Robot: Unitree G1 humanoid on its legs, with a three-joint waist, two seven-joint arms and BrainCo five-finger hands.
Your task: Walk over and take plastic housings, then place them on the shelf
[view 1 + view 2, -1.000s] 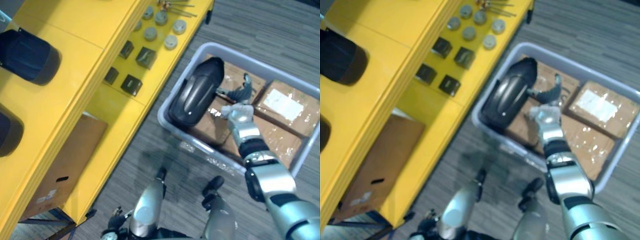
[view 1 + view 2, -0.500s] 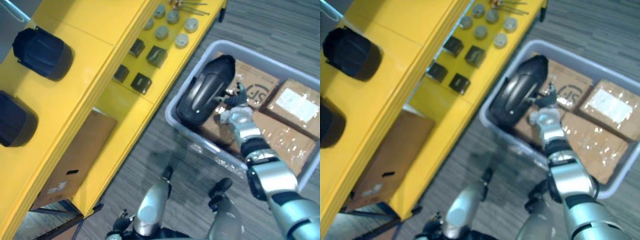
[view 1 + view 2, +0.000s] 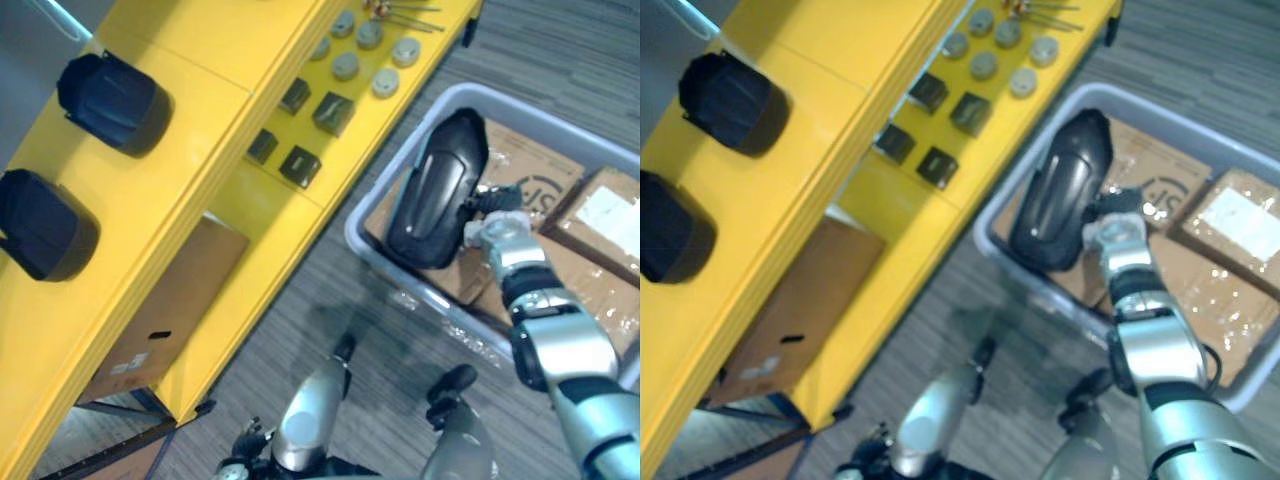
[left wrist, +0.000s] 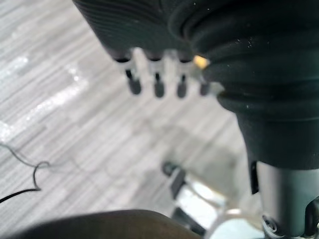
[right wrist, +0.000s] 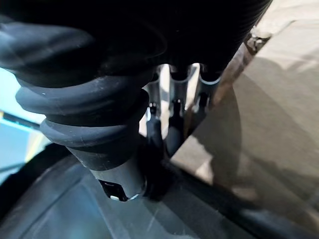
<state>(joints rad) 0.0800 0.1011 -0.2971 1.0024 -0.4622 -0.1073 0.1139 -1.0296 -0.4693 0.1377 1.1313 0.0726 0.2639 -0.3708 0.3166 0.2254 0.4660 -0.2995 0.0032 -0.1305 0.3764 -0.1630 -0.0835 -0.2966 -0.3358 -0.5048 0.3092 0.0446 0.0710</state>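
So this is the pick-up step, not the placing one yet. The glossy black plastic housing (image 3: pixel 437 190) is inside the pale grey plastic bin (image 3: pixel 395 275), lying with its broad face up beside the bin's wall on the shelf side, on top of the taped brown cardboard boxes (image 3: pixel 600 215) that line the bin's bottom. The right hand (image 3: pixel 497 232) is in the bin too, pressed up against the housing's side edge. Honestly I can't tell whether it actually has a grip or is just leaning on the thing, because the right wrist view is too dark and crowded to read. The left hand (image 4: pixel 157 84) hangs low outside the bin over the grey carpet, fingers released and straight, holding nothing.

The yellow metal shelf (image 3: pixel 200 60) sits just beside the bin, with two similar black housings (image 3: pixel 115 90) already on its top level.

My guess for the next move is to get a firm hold, lift it clear of the bin's rim, then turn toward the shelf.
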